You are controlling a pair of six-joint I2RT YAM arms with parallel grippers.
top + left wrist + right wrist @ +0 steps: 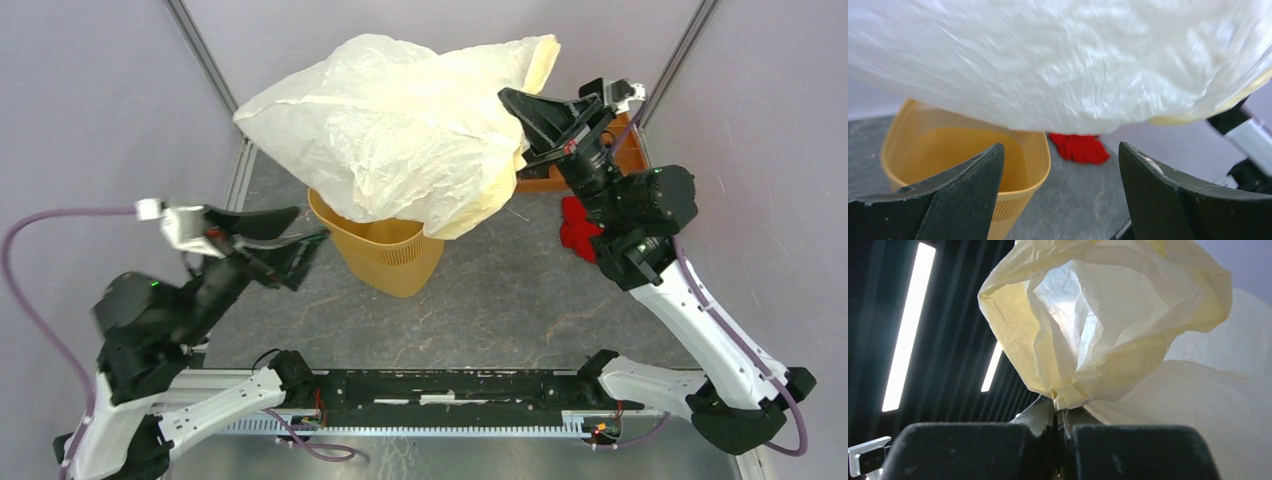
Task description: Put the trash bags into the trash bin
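A large crinkly cream-white trash bag [400,130] hangs in the air above the orange-yellow lattice trash bin [385,255], its lower bulge over the bin's back rim. My right gripper [512,100] is raised at the bag's right side, shut on a pinched fold of the bag [1063,399]. My left gripper [305,248] is raised, left of the bin, open, with nothing between its fingers. From the left wrist, the bag [1058,60] fills the top, the bin [963,150] lies below left, and bare table shows between the two dark fingers [968,195].
A red cloth [577,228] lies on the dark table right of the bin, under the right arm; it also shows in the left wrist view [1080,148]. A flat orange tray [545,180] is partly hidden behind the right gripper. Grey walls enclose the table.
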